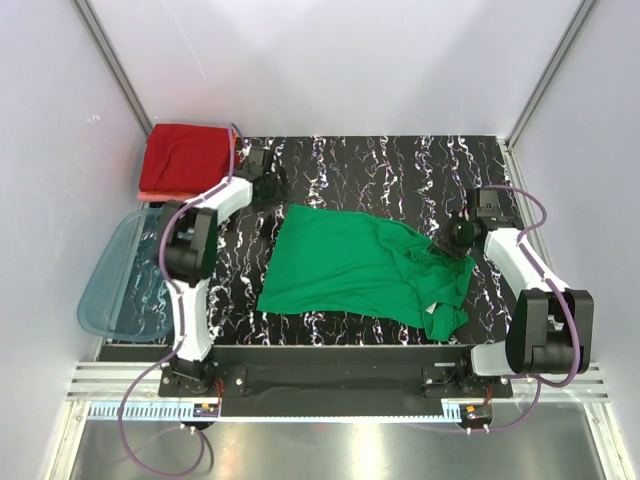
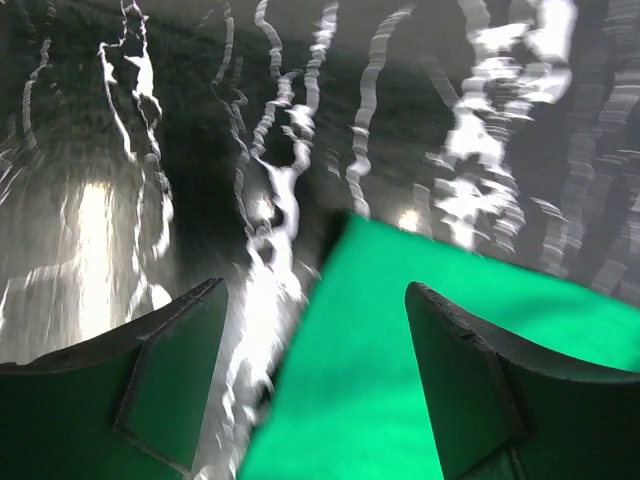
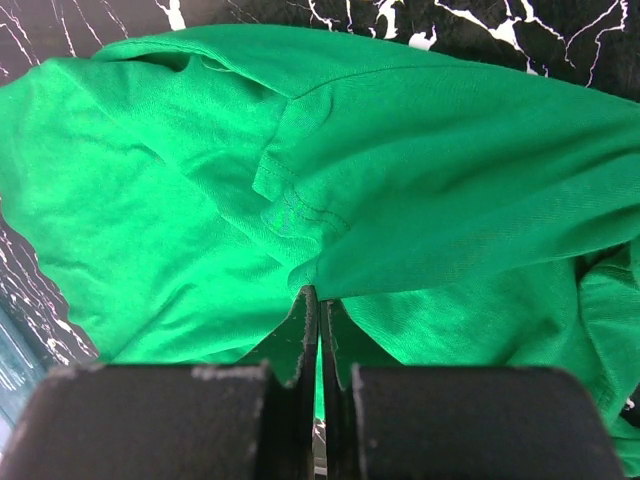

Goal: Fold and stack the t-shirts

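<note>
A bright green t-shirt lies spread on the black marbled table, bunched at its right end. My right gripper is shut on a fold of that bunched cloth. In the right wrist view the closed gripper pinches the green shirt. My left gripper is open at the shirt's far left corner. In the left wrist view the shirt corner lies between the spread fingers of that gripper. A folded dark red shirt sits at the back left on a salmon-pink one.
A translucent blue plastic tub stands at the table's left edge, beside the left arm. White walls and metal posts close in the back and sides. The black marbled table shows bare behind the green shirt.
</note>
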You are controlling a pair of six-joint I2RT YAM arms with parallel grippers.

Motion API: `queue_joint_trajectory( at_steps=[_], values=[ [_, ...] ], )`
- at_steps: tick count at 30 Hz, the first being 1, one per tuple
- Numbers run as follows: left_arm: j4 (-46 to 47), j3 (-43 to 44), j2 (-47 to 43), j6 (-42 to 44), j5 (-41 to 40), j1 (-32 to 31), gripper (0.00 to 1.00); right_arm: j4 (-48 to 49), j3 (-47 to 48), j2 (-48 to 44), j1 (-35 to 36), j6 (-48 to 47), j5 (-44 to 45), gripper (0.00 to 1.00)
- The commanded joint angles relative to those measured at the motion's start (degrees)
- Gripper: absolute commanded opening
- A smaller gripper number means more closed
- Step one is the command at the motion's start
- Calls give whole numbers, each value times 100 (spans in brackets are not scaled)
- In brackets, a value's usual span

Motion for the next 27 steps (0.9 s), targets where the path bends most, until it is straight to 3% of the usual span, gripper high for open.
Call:
queue_joint_trajectory(
  at_steps=[1, 6, 18, 27],
  values=[
    [76, 731, 595, 269, 308, 65, 76, -18, 270, -65, 23, -157, -103, 0],
    [93, 1145, 1203, 155, 722, 39, 71, -18, 297, 15, 23, -166, -112, 0],
    [823, -41, 869, -188, 959, -14, 53, -18, 385, 94, 23, -157, 38, 0],
    [1025, -700, 579, -434, 959, -76, 49, -18, 420, 199, 23, -139, 73, 0]
  ],
)
